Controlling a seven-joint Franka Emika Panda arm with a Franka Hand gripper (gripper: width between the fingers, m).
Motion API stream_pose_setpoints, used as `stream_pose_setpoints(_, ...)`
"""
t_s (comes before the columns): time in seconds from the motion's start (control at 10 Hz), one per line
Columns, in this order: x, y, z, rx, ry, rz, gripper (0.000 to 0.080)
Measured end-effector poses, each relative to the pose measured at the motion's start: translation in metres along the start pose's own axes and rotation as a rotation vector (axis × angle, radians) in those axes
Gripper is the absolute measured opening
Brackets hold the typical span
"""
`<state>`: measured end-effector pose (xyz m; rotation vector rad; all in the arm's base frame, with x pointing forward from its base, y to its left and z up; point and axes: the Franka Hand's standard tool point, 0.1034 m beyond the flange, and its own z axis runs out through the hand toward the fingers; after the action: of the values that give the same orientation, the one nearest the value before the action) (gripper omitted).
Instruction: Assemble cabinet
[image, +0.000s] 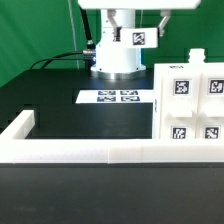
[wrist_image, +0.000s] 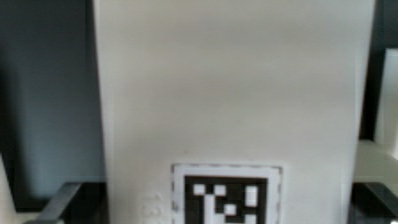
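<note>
My gripper (image: 133, 30) hangs well in front of the arm's base, high over the black surface, shut on a white cabinet panel (image: 138, 38) with a black-and-white tag. In the wrist view the same panel (wrist_image: 222, 100) fills the middle, its tag near the jaws, and my gripper (wrist_image: 222, 205) clamps it with a dark finger (wrist_image: 71, 198) on either side. The rest of the cabinet (image: 190, 100), a boxy white unit with several tags, lies on the exterior view's right, apart from the held panel.
The marker board (image: 118, 97) lies flat on the black table below the gripper. The arm's white base (image: 117, 62) stands behind it. A long low white border rail (image: 90, 150) runs along the front and turns back on the exterior view's left.
</note>
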<state>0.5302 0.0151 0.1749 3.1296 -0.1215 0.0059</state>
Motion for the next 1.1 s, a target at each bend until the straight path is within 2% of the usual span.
stream_pose_setpoints(0.2,0.015,-0.015,-0.006,0.005,0.015,-0.009,0.0561)
stream_pose_setpoints(0.3,0.017,-0.025,-0.005,0.004,0.011,-0.013,0.0561)
stream_pose_setpoints(0.7,0.016,-0.024,-0.002,0.001,0.005,-0.018,0.0561)
stream_pose_setpoints(0.9,0.035,-0.047,-0.007,-0.005,0.015,-0.044,0.0561)
stream_pose_setpoints(1.1,0.051,-0.059,-0.006,-0.008,0.030,-0.060,0.0561)
